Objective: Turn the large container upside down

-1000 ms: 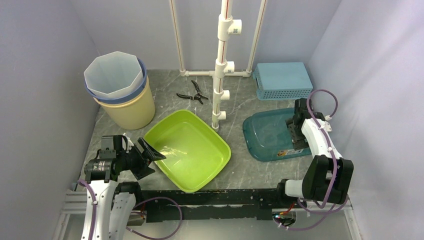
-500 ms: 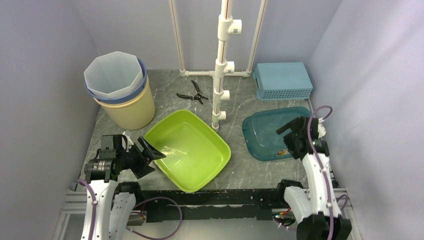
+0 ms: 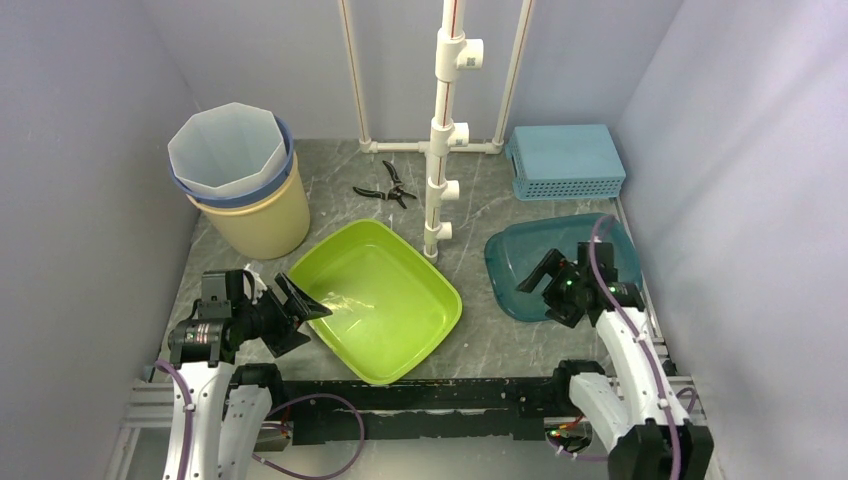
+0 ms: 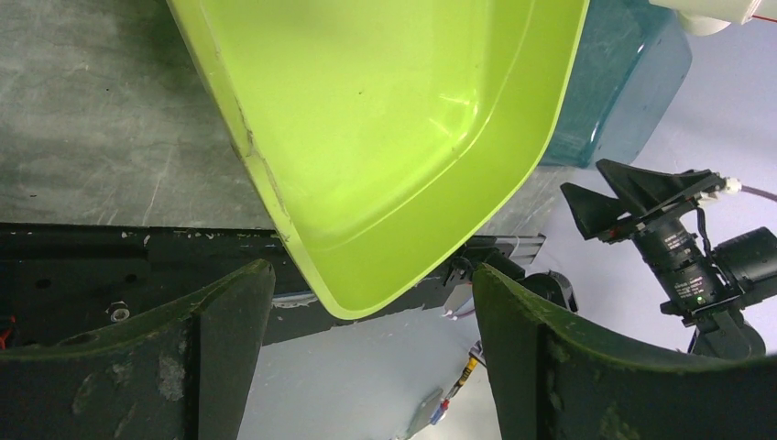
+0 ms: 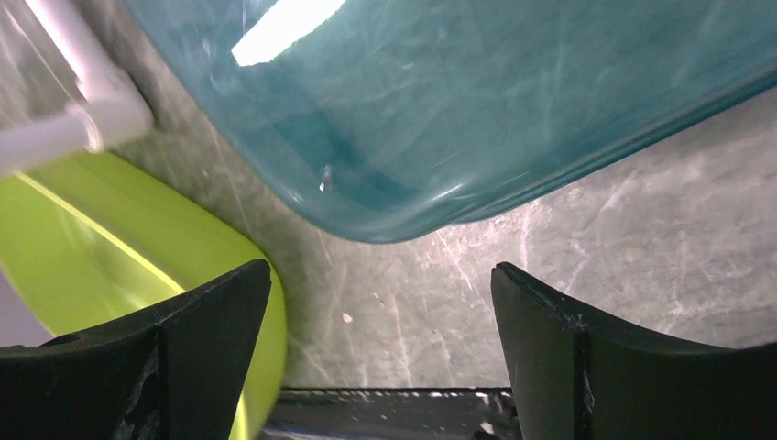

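A lime-green basin [image 3: 385,295] sits open side up in the middle of the table. My left gripper [image 3: 297,312] is open at its near-left rim, and the left wrist view shows the basin's corner [image 4: 385,119] just ahead of the gap between the fingers [image 4: 371,275]. A teal basin [image 3: 540,245] lies to the right. My right gripper [image 3: 540,285] is open and empty above the teal basin's near edge. The right wrist view shows the teal basin [image 5: 476,101] ahead of the open gripper [image 5: 380,275] and the green basin [image 5: 92,247] to the left.
A beige bucket with a white liner [image 3: 240,180] stands at the back left. Black pliers [image 3: 385,185] lie behind the green basin. A white pipe post [image 3: 440,130] rises mid-table. A blue basket [image 3: 565,160] sits upside down at the back right.
My right arm has swung from the teal basin's right edge round to its near side, and the gripper now points left. The teal basin has stayed in place. The left arm has not moved.
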Action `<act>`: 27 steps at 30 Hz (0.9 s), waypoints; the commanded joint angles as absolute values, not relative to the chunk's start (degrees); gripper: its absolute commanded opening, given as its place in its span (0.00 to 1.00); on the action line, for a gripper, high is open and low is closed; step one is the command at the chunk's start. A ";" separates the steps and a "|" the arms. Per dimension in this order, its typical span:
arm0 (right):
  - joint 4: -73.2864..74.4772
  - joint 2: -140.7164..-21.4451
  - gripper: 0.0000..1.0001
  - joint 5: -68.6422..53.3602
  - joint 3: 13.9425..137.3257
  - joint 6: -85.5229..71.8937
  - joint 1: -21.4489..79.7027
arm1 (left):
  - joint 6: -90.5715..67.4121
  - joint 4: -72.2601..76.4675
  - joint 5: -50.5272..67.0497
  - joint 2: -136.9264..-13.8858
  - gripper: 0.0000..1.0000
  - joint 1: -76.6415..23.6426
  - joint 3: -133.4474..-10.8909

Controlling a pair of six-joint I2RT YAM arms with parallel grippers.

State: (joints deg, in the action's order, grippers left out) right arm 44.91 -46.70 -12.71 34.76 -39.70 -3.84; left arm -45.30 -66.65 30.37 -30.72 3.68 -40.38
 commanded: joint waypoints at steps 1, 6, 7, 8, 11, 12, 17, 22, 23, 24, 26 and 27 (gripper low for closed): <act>43.85 -48.02 0.95 -6.12 35.85 -40.21 6.95 | -45.41 -65.62 31.30 -30.19 0.84 3.60 -40.99; 45.62 -54.68 0.99 11.36 39.50 -46.72 16.74 | -44.79 -66.81 30.95 -30.15 0.84 3.62 -41.91; 45.16 -56.27 0.99 12.32 40.04 -46.52 16.82 | -44.60 -67.34 30.64 -30.03 0.84 3.65 -42.14; 45.23 -58.08 0.99 13.21 40.77 -46.42 16.95 | -44.44 -67.67 30.44 -29.87 0.84 3.61 -42.38; 46.42 -62.81 0.99 18.58 43.96 -47.17 18.27 | -44.39 -68.18 30.44 -29.49 0.85 3.60 -42.45; 46.25 -64.00 0.99 20.15 44.66 -47.30 18.44 | -44.45 -68.29 30.34 -29.45 0.84 3.60 -42.45; 44.39 -69.25 1.00 26.09 47.88 -45.54 18.48 | -44.68 -68.10 30.67 -29.34 0.84 3.65 -42.39; 41.86 -73.23 1.00 29.24 51.03 -40.54 18.37 | -43.97 -68.35 30.24 -30.07 0.84 3.60 -42.63; 40.42 -73.81 1.00 29.19 51.20 -39.65 18.33 | -43.80 -68.29 30.23 -30.32 0.84 3.60 -42.63; 39.14 -74.29 1.00 28.84 51.16 -38.33 18.34 | -43.71 -68.09 30.23 -30.59 0.84 3.60 -42.63; 38.01 -75.05 1.00 27.78 51.36 -37.38 18.31 | -43.77 -67.70 30.32 -31.06 0.84 3.61 -42.63; 37.94 -75.16 1.00 27.32 51.38 -37.60 18.34 | -43.80 -67.64 30.22 -31.08 0.84 3.60 -42.70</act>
State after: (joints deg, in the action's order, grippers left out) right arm 42.22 -74.54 25.45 49.04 -40.82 18.46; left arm -44.64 -68.42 30.20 -30.22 3.68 -40.49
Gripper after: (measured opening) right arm 0.994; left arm 0.845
